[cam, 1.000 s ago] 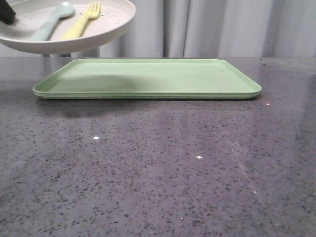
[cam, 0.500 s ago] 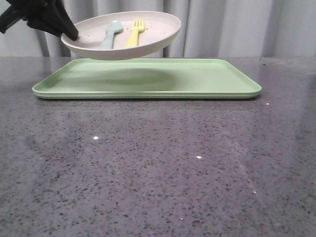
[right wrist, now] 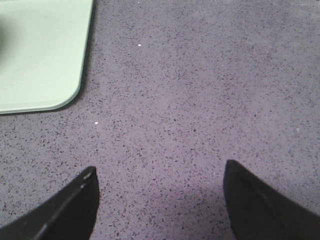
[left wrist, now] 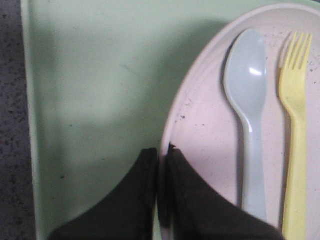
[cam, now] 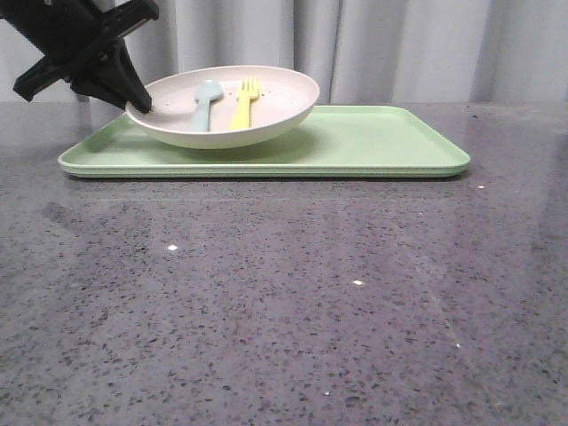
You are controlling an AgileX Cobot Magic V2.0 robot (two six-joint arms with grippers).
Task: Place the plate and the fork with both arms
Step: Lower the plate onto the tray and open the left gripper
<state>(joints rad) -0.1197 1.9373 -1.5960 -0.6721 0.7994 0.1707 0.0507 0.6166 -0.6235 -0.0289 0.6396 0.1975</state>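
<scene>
Setting the plate down on the green tray, upper left of the front view; it looks landed or nearly so. Left claw is pinched tight on the plate's rim. Fork lies inside beside a spoon. Next, prob.: let go, lift clear w/o dragging. Right claw hangs wide apart over bare table, holding nothing.

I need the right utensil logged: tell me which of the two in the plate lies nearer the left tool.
The pale blue-green spoon; the yellow fork lies beyond it, farther from the left tool clamped on the plate rim.
</scene>
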